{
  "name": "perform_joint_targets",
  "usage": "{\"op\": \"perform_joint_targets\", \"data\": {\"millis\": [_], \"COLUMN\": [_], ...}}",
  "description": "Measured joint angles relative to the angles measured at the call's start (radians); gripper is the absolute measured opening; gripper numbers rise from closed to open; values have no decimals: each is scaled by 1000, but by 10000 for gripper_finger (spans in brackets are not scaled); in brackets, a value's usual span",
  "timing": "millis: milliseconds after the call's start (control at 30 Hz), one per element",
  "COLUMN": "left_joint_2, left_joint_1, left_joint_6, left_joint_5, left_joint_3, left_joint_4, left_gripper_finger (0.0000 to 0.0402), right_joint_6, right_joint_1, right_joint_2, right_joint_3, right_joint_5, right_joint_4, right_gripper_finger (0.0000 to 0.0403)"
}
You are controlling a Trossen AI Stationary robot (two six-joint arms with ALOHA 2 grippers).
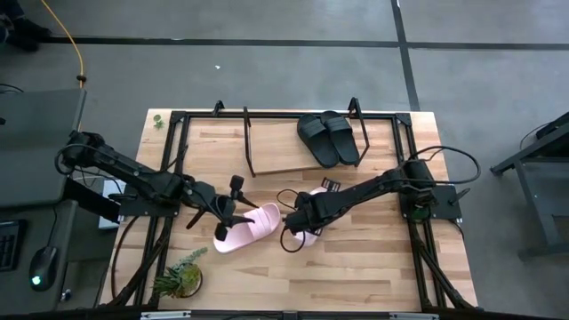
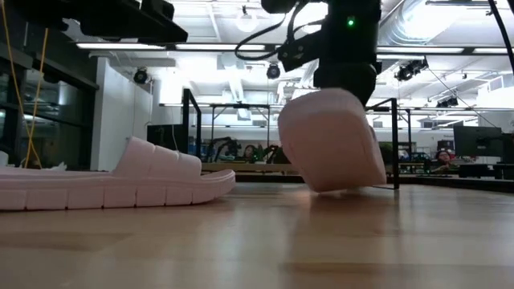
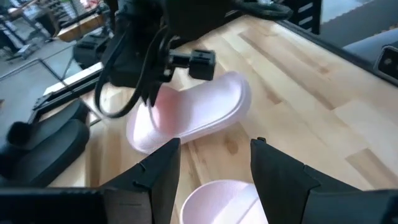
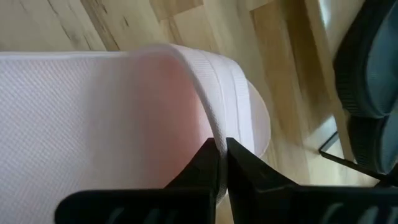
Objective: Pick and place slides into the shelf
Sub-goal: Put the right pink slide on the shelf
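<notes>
Two pale pink slides are on the wooden table. One pink slide (image 1: 252, 226) (image 2: 120, 181) lies flat on its sole. My left gripper (image 1: 233, 212) (image 3: 214, 162) hangs open well above that slide. The other pink slide (image 1: 313, 216) (image 2: 333, 136) (image 3: 193, 115) is tilted up in my shut right gripper (image 1: 298, 222) (image 4: 222, 152). Two black slides (image 1: 329, 138) (image 4: 373, 81) sit side by side on the shelf (image 1: 251, 147), at the right end of its board. My right gripper pinches the pink slide's wide strap at its edge (image 4: 205, 118) between the two fingers. They come from above, slanting in from the table's right. The slide hangs tilted below the fingers, sole turned toward the near edge, its lower end (image 2: 341, 189) at or just above the table.
A small potted plant (image 1: 182, 276) stands at the near left corner. The larger black frame (image 1: 178, 120) runs around the table's edges. The shelf's left part (image 1: 276, 147) holds nothing. Cables (image 1: 449, 160) loop by the right arm's base.
</notes>
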Motion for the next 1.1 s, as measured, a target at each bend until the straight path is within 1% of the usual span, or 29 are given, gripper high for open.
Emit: {"op": "perform_joint_targets", "data": {"millis": [100,200,467,600,800,967,1100], "left_joint_2": [-2,-2,-2,-2,-2,-2,-2], "left_joint_1": [0,0,0,0,0,-1,-1], "left_joint_6": [-1,-4,-4,-4,8,75,120], "left_joint_5": [-5,-5,-4,-4,-4,-4,-4], "left_joint_3": [0,0,0,0,0,1,23], "left_joint_4": [7,15,53,53,112,168,151], "left_gripper_finger": [179,179,179,179,179,179,179], "right_joint_6": [8,-6,-67,-98,-158,-198,-240], "right_joint_1": [8,25,88,111,89,44,-2], "right_joint_2": [0,-1,-1,-1,-1,-1,-1], "right_joint_3": [31,77,252,317,361,363,363], "right_joint_5": [32,87,232,276,283,271,242], "right_joint_4": [-33,-46,-49,-51,-53,-54,-47], "right_gripper_finger": [0,0,0,0,0,0,0]}}
